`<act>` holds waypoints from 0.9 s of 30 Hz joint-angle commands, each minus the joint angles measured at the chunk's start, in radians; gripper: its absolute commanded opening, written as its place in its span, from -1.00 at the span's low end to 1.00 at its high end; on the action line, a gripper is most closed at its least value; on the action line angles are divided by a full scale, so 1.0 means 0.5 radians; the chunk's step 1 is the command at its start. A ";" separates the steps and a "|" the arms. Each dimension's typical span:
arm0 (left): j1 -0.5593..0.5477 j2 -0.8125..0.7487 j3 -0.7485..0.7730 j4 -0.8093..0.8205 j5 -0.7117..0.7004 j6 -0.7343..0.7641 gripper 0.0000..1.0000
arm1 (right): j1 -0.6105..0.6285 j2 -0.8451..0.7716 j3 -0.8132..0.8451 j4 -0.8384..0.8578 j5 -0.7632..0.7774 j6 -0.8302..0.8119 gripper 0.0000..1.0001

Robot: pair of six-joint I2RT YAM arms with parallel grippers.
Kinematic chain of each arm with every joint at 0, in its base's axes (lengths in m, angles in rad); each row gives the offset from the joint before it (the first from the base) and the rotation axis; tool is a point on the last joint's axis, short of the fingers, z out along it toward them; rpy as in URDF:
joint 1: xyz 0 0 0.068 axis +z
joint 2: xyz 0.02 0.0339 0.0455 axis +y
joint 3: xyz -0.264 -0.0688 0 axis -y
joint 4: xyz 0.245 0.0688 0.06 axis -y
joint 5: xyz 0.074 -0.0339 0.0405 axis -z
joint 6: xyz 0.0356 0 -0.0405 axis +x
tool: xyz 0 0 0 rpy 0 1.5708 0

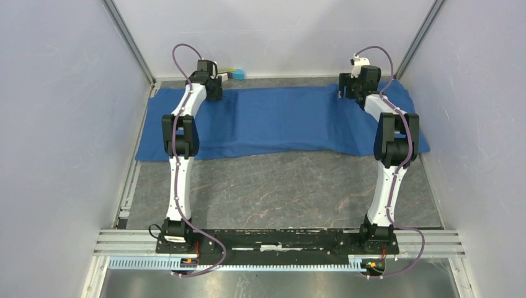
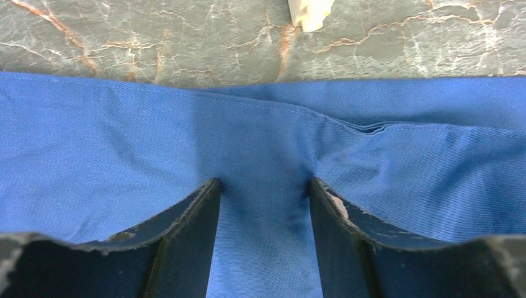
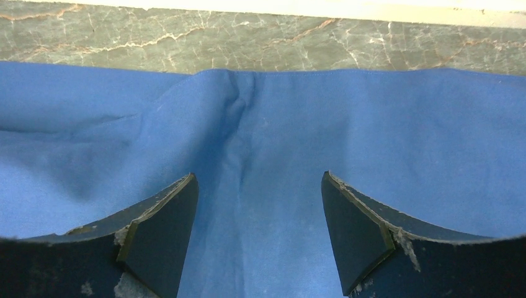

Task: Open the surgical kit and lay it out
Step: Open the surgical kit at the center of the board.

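The surgical kit shows only as its blue cloth wrap, spread flat in a long strip across the far half of the table. My left gripper stands over the cloth's far left part. In the left wrist view it is open, both fingertips pressed into the cloth, with a puckered ridge of fabric between them. My right gripper is at the far right part. It is open wider, tips above the cloth, and a soft crease runs up between them.
Marble tabletop lies bare between the cloth and the arm bases. A small teal and yellow object sits by the back wall behind the left gripper. A pale scrap lies on the marble past the cloth's hem. Side walls stand close.
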 commanded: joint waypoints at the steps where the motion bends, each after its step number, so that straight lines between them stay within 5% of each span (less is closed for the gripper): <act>1: -0.007 -0.036 -0.081 0.020 0.010 0.005 0.14 | 0.006 -0.022 -0.044 0.033 -0.032 -0.010 0.59; 4: -0.005 -0.079 -0.102 0.080 -0.027 0.024 -0.02 | 0.006 -0.027 -0.064 0.033 -0.040 -0.027 0.59; 11: 0.000 -0.153 -0.152 0.196 -0.009 0.039 -0.95 | 0.006 -0.024 -0.069 0.024 -0.047 -0.044 0.59; 17: 0.002 -0.246 -0.200 0.261 0.077 0.064 -0.95 | 0.006 -0.039 -0.086 0.024 -0.055 -0.060 0.59; 27: 0.003 -0.858 -0.920 0.739 0.512 0.193 -0.95 | 0.004 -0.142 -0.191 0.060 -0.068 -0.113 0.59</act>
